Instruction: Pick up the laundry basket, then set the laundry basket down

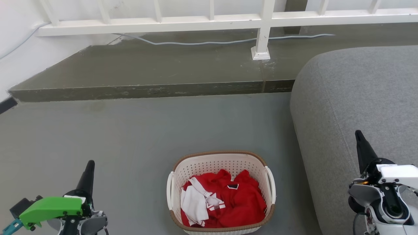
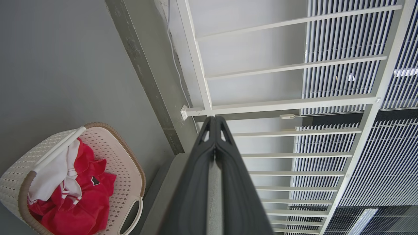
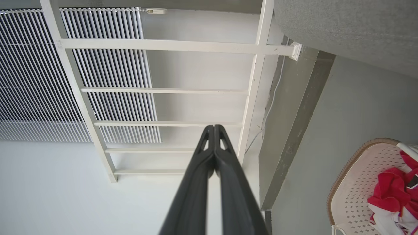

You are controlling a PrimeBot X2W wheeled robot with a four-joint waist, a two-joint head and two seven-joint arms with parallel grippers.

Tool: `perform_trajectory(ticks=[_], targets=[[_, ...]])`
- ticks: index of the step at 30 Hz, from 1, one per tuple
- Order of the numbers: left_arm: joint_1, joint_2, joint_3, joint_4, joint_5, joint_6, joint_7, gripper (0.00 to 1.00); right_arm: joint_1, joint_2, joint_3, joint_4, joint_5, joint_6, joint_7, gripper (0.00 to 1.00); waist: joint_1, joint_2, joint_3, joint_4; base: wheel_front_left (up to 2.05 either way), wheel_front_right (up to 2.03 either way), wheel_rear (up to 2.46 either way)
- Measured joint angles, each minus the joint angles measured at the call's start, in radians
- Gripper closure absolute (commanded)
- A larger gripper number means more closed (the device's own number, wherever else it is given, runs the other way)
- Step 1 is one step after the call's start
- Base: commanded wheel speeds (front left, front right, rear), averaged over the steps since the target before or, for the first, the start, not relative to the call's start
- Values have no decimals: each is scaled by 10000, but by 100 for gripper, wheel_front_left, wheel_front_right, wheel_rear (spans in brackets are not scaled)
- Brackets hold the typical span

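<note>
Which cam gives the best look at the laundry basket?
Head view: the laundry basket sits on the floor with its full brown rim, both side handles and the red and white clothes visible. Left wrist view has most of it, tilted, cut by the bottom edge. Right wrist view catches one end at the lower-right edge.

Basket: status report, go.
Left tool shut, empty. Right tool shut, empty. Basket on floor between them, untouched. In the way: sofa close on its right.

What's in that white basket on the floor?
Inside the laundry basket lies a crumpled red garment, with a white cloth bunched over its left part. Together they cover most of the bottom, so anything lying beneath them cannot be seen.
</note>
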Motion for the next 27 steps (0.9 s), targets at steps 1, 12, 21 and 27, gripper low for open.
perform_trajectory(ticks=[1,12,21,27], targets=[[0,2,35,-2,-77,-4,31,100,-1,8,-35,-8,134,2,52,100,0,0,-1,5,0,0,0],[-11,25,257,-25,-851,-82,203,100,-2,82,-261,-104,922,44,230,100,0,0,-7,35,0,0,0],[-13,25,263,-31,-851,-82,203,100,-2,82,-261,-107,922,46,230,100,0,0,-6,36,0,0,0],[-15,25,268,-35,-851,-82,203,100,-3,82,-261,-113,922,46,230,100,0,0,-6,36,0,0,0]])
